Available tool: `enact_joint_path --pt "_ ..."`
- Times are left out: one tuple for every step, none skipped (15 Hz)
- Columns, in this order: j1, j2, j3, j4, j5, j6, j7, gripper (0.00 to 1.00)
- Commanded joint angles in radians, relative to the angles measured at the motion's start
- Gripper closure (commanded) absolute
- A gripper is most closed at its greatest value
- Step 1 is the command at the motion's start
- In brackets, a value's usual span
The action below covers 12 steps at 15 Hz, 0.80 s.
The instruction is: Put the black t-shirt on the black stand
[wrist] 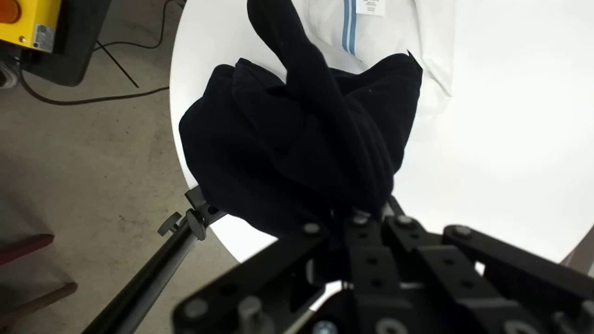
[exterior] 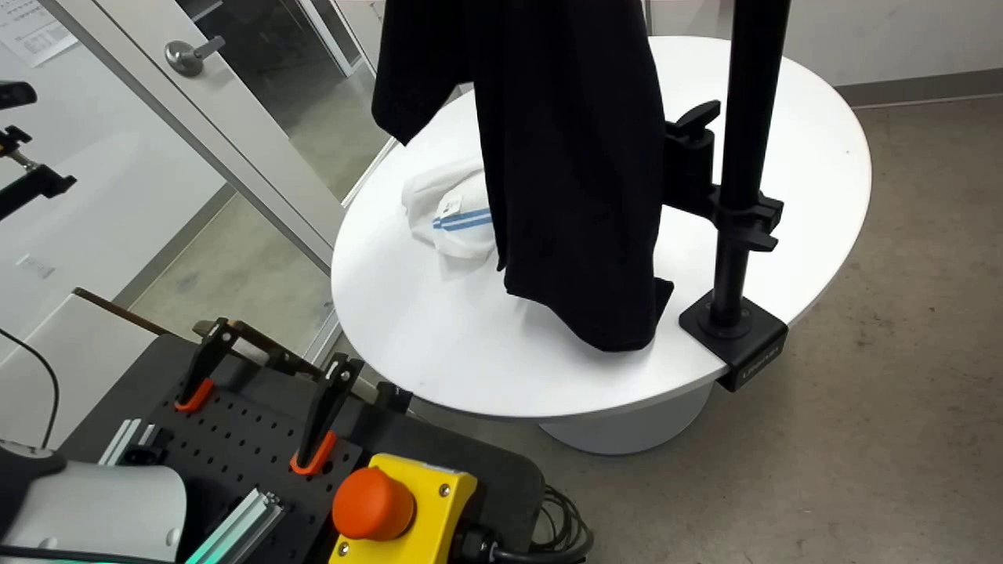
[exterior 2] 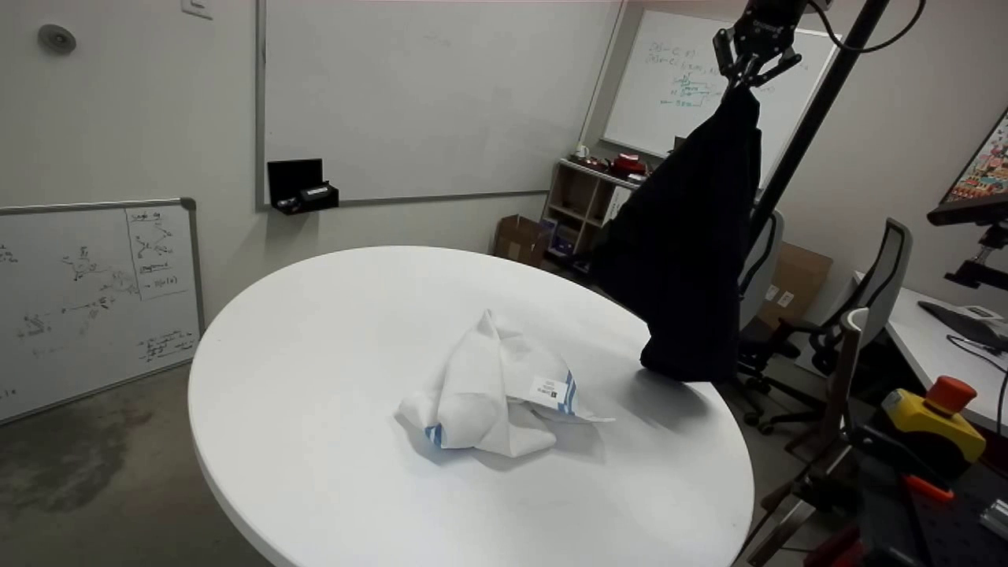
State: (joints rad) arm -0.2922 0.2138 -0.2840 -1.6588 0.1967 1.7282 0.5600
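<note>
I have my jaws clenched on the black t-shirt point(exterior 2: 697, 252), pinching it at one gathered peak, so the rest of the fabric drops below them in loose folds; in my wrist view it bunches directly ahead of the jaw tips. It hangs beside the black stand point(exterior: 748, 133), though I cannot tell whether the two touch, since they meet or overlap in both exterior views. A bracket point(exterior: 689, 176) juts from the stand toward my shirt. The stand's square foot point(exterior: 729, 345) sits at the rim of a round white counter point(exterior: 423, 345), and the shirt's hem hangs near that foot, over the counter. Farther from the stand than the shirt, a crumpled white cloth point(exterior 2: 480, 394) with blue stripes and a label lies on the counter. Off the counter, well apart from the stand, I see a yellow box point(exterior: 439, 505) topped by a red button point(exterior: 372, 501). Beyond the stand, in an exterior view, is a mesh-backed office chair point(exterior 2: 886, 264), and a large whiteboard point(exterior 2: 425, 102) hangs well away from the stand.
</note>
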Motion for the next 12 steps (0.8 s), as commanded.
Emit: enact_joint_path --pt "-0.002 0.076 -0.011 0.113 -0.004 -0.066 0.057 0.99" --pt "-0.003 0.087 -0.012 0.127 -0.003 -0.071 0.067 0.99" --pt "-0.004 0.1 -0.013 0.144 -0.003 -0.079 0.077 0.99" --pt "-0.006 0.111 -0.013 0.16 -0.001 -0.088 0.089 0.99" --pt "-0.007 0.121 -0.013 0.173 0.001 -0.094 0.098 0.78" --pt "-0.009 0.128 -0.012 0.184 0.003 -0.1 0.107 0.71" --pt "-0.008 0.134 -0.011 0.193 0.003 -0.105 0.113 0.64" --pt "-0.008 0.14 -0.01 0.202 0.003 -0.108 0.121 0.57" --pt "-0.006 0.141 -0.009 0.203 0.001 -0.105 0.125 0.51" --pt "-0.004 0.145 -0.007 0.209 -0.001 -0.105 0.128 0.43" --pt "-0.003 0.146 -0.006 0.21 -0.001 -0.104 0.13 0.37" --pt "-0.001 0.146 -0.005 0.209 -0.001 -0.101 0.132 0.28"
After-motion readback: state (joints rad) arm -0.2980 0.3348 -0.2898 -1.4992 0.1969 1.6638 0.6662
